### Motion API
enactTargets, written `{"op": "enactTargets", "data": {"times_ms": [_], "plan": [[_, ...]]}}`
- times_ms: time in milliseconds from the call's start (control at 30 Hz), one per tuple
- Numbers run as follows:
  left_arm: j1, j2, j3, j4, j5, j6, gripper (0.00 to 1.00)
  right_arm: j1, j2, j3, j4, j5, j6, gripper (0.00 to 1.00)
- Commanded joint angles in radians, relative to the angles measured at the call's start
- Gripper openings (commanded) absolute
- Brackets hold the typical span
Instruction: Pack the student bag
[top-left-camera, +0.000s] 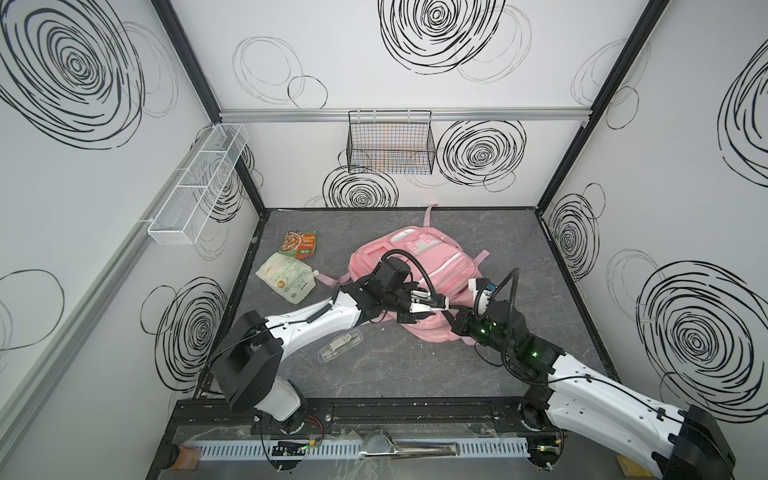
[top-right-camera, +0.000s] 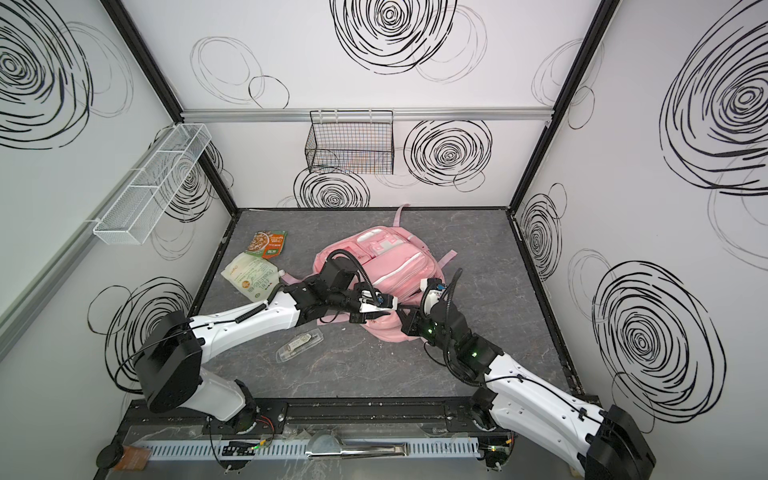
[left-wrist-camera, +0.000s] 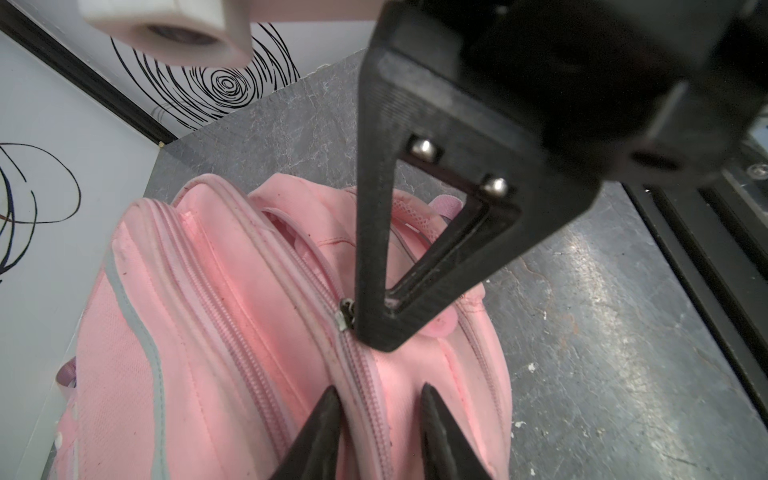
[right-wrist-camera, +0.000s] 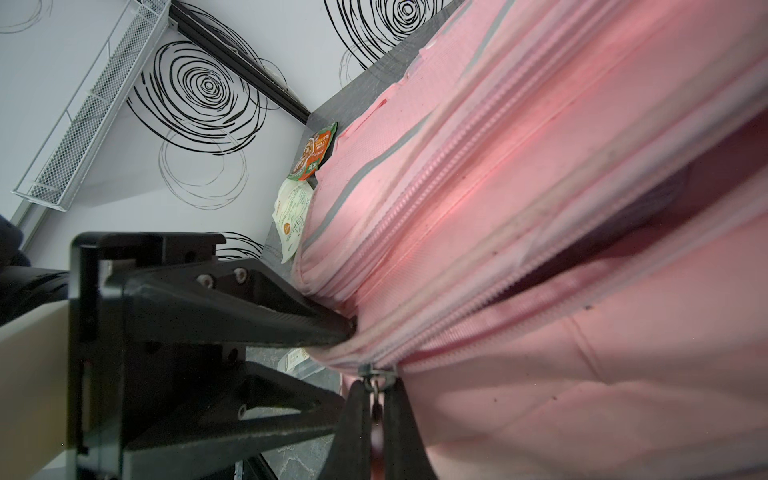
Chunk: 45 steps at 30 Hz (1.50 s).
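Note:
The student bag (top-left-camera: 415, 257) (top-right-camera: 390, 266), a large pink backpack, lies flat in the middle of the grey table. My right gripper (right-wrist-camera: 376, 388) (top-left-camera: 449, 313) is shut on the metal zipper pull (right-wrist-camera: 376, 374) at the bag's near end. Beyond the slider (left-wrist-camera: 345, 316) the main zipper gapes, showing a dark opening (right-wrist-camera: 623, 232). My left gripper (left-wrist-camera: 380, 390) (top-left-camera: 441, 303) is open, its fingers (right-wrist-camera: 249, 307) astride the zipped seam (left-wrist-camera: 361, 390) just short of the slider. One fingertip touches the fabric. The other stands off it.
A white spouted pouch (top-left-camera: 286, 279) and an orange-green food packet (top-left-camera: 300, 244) lie left of the bag. A clear plastic case (top-left-camera: 340, 345) lies near the front, under the left arm. A black wire basket (top-left-camera: 390, 143) and a white mesh shelf (top-left-camera: 199, 183) hang on the walls.

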Motion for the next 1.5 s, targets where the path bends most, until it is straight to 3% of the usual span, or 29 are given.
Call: {"op": "enactTargets", "data": {"times_ms": [0, 100, 167, 300, 333, 433, 600, 800, 967, 1167, 1200, 1233, 1333, 1400, 1467], "plan": [[0.022, 0.032, 0.022, -0.033, -0.036, -0.012, 0.3, 0.009, -0.036, 0.032, 0.186, -0.014, -0.03, 0.0], [0.022, 0.038, 0.016, -0.031, -0.073, -0.012, 0.28, 0.009, -0.031, 0.042, 0.183, -0.029, -0.048, 0.0], [0.02, 0.042, 0.017, -0.035, -0.091, -0.008, 0.22, 0.009, -0.033, 0.043, 0.178, -0.018, -0.054, 0.0], [0.026, 0.036, 0.032, -0.044, -0.086, -0.018, 0.0, 0.008, -0.054, 0.066, 0.079, 0.074, -0.096, 0.0], [0.029, 0.032, 0.033, -0.042, -0.087, -0.021, 0.0, 0.006, -0.06, 0.075, 0.046, 0.097, -0.113, 0.0], [0.035, 0.011, 0.022, -0.025, -0.092, -0.029, 0.0, -0.015, -0.071, 0.116, -0.097, 0.17, -0.177, 0.0], [0.056, -0.033, 0.009, -0.023, -0.088, -0.022, 0.0, -0.137, -0.103, 0.142, -0.264, 0.196, -0.227, 0.0], [0.115, -0.12, -0.009, -0.036, -0.081, -0.008, 0.0, -0.319, -0.12, 0.101, -0.313, 0.15, -0.299, 0.0], [0.182, -0.184, -0.046, -0.006, -0.078, -0.003, 0.0, -0.412, -0.128, 0.075, -0.304, 0.088, -0.302, 0.0], [0.203, -0.183, -0.026, -0.009, -0.036, -0.031, 0.0, -0.422, -0.115, 0.05, -0.229, -0.07, -0.259, 0.0], [0.197, -0.178, -0.017, -0.004, -0.023, -0.053, 0.25, -0.42, -0.112, 0.039, -0.194, -0.125, -0.244, 0.0], [0.19, -0.176, -0.009, -0.004, -0.014, -0.069, 0.4, -0.418, -0.11, 0.029, -0.161, -0.171, -0.226, 0.0], [0.138, -0.175, 0.003, 0.006, 0.009, -0.102, 0.4, -0.387, -0.105, 0.013, -0.097, -0.232, -0.161, 0.0], [0.086, -0.172, 0.003, 0.009, 0.003, -0.106, 0.25, -0.357, -0.111, 0.013, -0.079, -0.232, -0.134, 0.0], [0.026, -0.165, 0.001, 0.02, -0.031, -0.12, 0.27, -0.314, -0.126, 0.011, -0.066, -0.206, -0.115, 0.0]]}}
